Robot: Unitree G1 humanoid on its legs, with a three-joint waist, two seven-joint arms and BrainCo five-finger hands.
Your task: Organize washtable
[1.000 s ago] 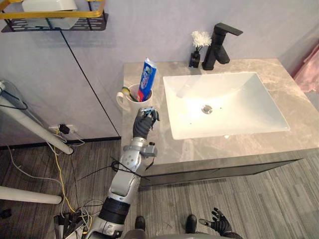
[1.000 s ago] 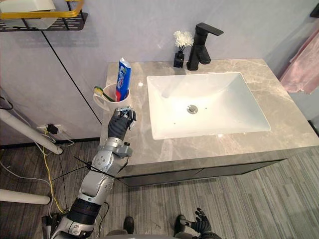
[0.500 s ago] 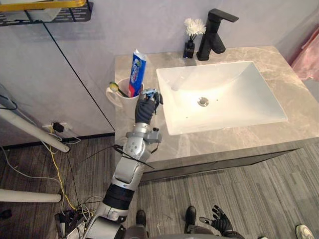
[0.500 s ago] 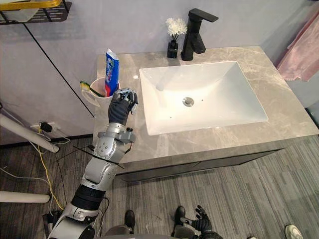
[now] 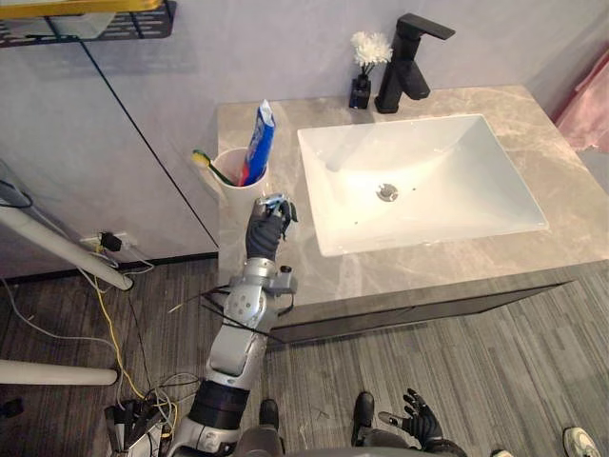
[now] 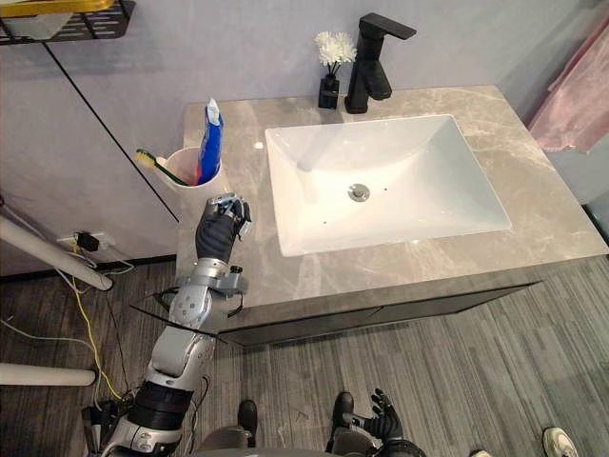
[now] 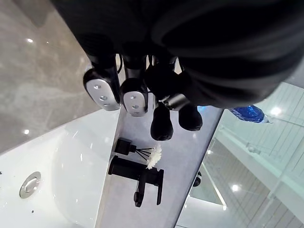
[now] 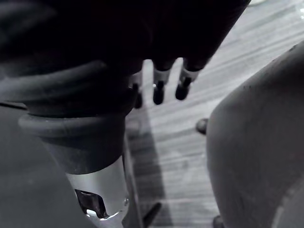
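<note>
A white cup stands on the grey marble washtable at its left edge. In it are a blue toothpaste tube and a green-and-yellow toothbrush that leans left. My left hand hovers just in front of the cup, apart from it, with relaxed fingers that hold nothing. My right hand hangs low over the wooden floor, its fingers spread.
The white sink takes up the middle of the counter. A black faucet and a small black vase of white flowers stand behind it. A wire shelf hangs up left; pink cloth hangs at right.
My left hand was against the cup half a second ago and has drawn back toward the front edge. The cup has turned, and the toothbrush now leans further left.
</note>
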